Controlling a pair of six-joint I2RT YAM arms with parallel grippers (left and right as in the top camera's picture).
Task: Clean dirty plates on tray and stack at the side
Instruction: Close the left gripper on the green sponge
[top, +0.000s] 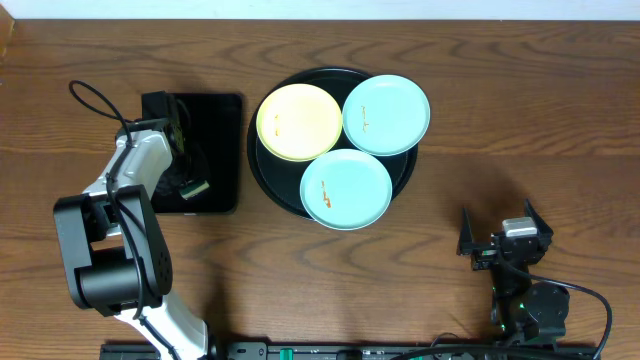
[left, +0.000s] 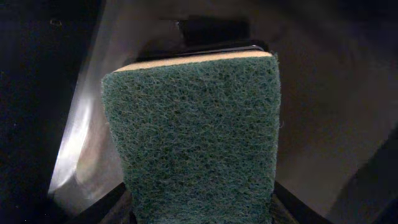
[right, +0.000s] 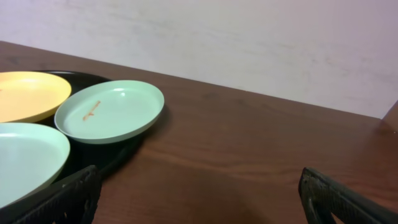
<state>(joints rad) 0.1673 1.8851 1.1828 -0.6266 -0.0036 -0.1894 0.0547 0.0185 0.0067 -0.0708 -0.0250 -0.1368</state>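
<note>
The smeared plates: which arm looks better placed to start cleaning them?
Left. The left pincer grips a green sponge over the rectangular tray, right beside the plates. The right pincer stands open and empty to the right of the round tray, so it would probably need a tool first.

- Left arm (top: 110, 240): black cylindrical joint housings, white-silver link covers.
- Cable (top: 95, 100): black, looped, external.
- Right arm (top: 540, 300): black body, silver top block, green indicator light.
- Right gripper fingers (right: 65, 198): black, textured edges.
</note>
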